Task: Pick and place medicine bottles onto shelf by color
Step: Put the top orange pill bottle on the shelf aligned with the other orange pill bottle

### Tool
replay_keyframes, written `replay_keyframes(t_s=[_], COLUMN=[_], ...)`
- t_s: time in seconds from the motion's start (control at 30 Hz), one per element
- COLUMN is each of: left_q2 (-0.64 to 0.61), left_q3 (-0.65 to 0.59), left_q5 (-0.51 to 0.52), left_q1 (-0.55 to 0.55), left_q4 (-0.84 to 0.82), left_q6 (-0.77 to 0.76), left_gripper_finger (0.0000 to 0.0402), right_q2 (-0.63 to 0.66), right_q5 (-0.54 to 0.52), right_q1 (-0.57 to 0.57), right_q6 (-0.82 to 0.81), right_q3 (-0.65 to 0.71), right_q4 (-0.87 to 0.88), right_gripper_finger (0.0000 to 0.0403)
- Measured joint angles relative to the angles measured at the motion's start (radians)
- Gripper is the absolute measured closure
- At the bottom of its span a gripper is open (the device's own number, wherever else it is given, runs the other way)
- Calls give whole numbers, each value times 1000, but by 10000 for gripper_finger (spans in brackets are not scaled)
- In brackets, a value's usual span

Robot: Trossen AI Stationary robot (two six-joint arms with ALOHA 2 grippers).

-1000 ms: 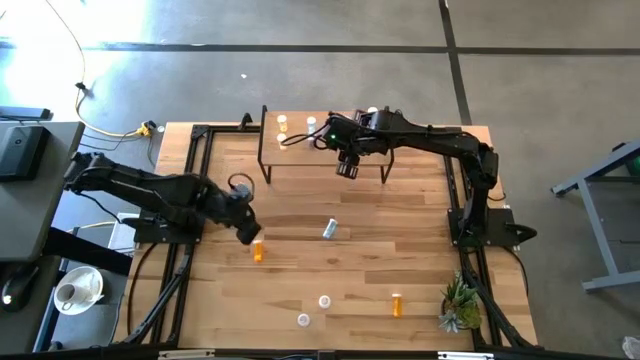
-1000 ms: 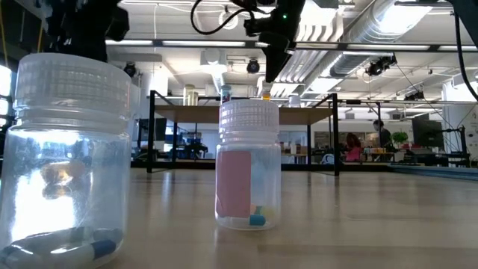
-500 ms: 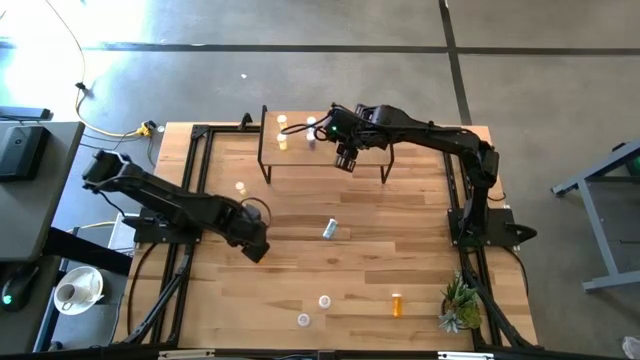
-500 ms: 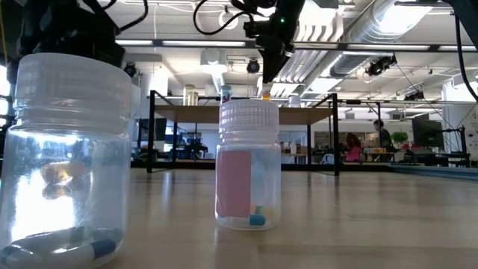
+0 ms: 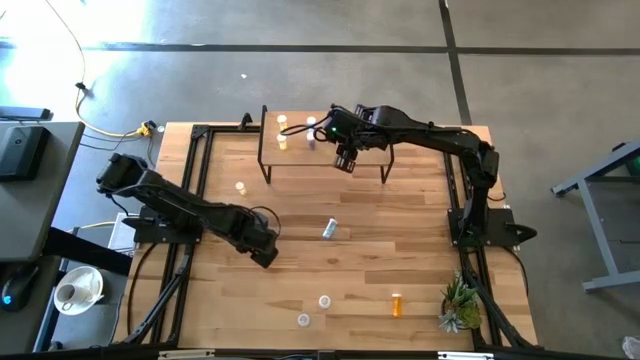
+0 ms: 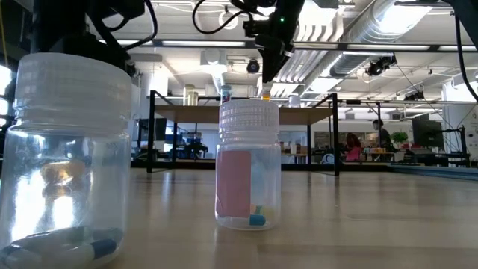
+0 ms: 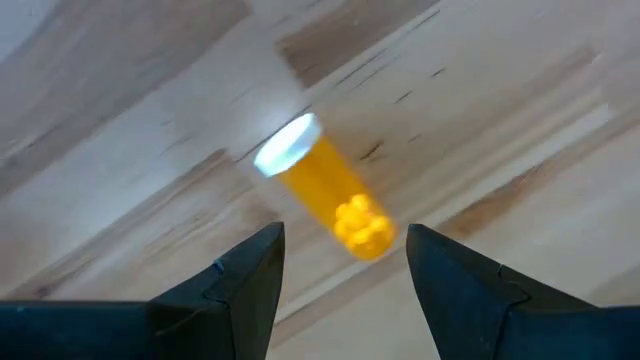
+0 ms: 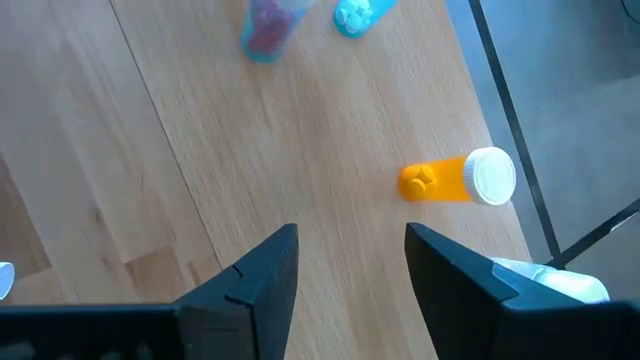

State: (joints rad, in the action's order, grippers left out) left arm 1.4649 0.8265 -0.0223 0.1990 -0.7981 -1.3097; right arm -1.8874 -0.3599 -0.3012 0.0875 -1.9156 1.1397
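High view: the left gripper (image 5: 266,255) is low over the middle-left of the wooden table (image 5: 420,250), its arm stretched across from the left edge. The right gripper (image 5: 346,163) hangs at the front edge of the shelf (image 5: 360,148), which stands at the table's far side. On the shelf's left end stand a yellow bottle (image 5: 282,122), an orange one (image 5: 282,141) and a pale one (image 5: 310,127). Loose on the table are a pale yellow bottle (image 5: 240,187), a blue-white bottle lying on its side (image 5: 329,229), two white-capped bottles (image 5: 324,300) near the front edge, and an orange bottle (image 5: 397,304) beside a small plant (image 5: 459,304)

Low view: a clear bottle with a pink label (image 6: 247,166) stands upright mid-table, and a larger-looking clear bottle (image 6: 66,161) sits very close to the lens. The right arm's gripper (image 6: 270,67) points down above the far shelf (image 6: 299,113)

Left wrist view: the left fingers (image 7: 245,290) are half open, holding nothing. An orange bottle with a white cap (image 7: 327,187) lies on its side on the wood between and beyond them, untouched

Right wrist view: the right fingers (image 8: 260,280) are parted and empty. Beyond them an orange bottle (image 8: 458,180) stands upright near the board's edge, with a pink-filled bottle (image 8: 268,26) and a blue-filled one (image 8: 358,13) farther off
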Motion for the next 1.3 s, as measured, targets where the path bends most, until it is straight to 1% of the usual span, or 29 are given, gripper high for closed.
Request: replay_keyframes(t_s=[0.3,0.5,0.73,0.87,0.97,1.1,1.2,1.3], left_q2=[90,132,184,193,193,187,175,165], left_q3=[0,-1,4,4,4,3,1,-3], left_q5=[0,2,-31,-32,-33,-23,7,58], left_q1=[13,14,13,13,13,13,14,13], left_q4=[49,42,32,37,44,54,67,112], left_q6=[-31,-30,50,104,145,208,258,318], left_gripper_finger=[202,202,207,235,266,304,321,323], right_q2=[0,0,0,0,0,6,24,45], right_q5=[0,0,0,-7,-26,-25,1,75], right_q1=[0,0,0,1,1,3,9,23], right_q6=[2,0,0,7,7,-1,-9,-5], right_q3=[0,0,0,0,0,0,0,0], right_q4=[1,2,8,12,18,39,60,80], right_gripper_finger=[226,226,226,226,226,226,226,226])
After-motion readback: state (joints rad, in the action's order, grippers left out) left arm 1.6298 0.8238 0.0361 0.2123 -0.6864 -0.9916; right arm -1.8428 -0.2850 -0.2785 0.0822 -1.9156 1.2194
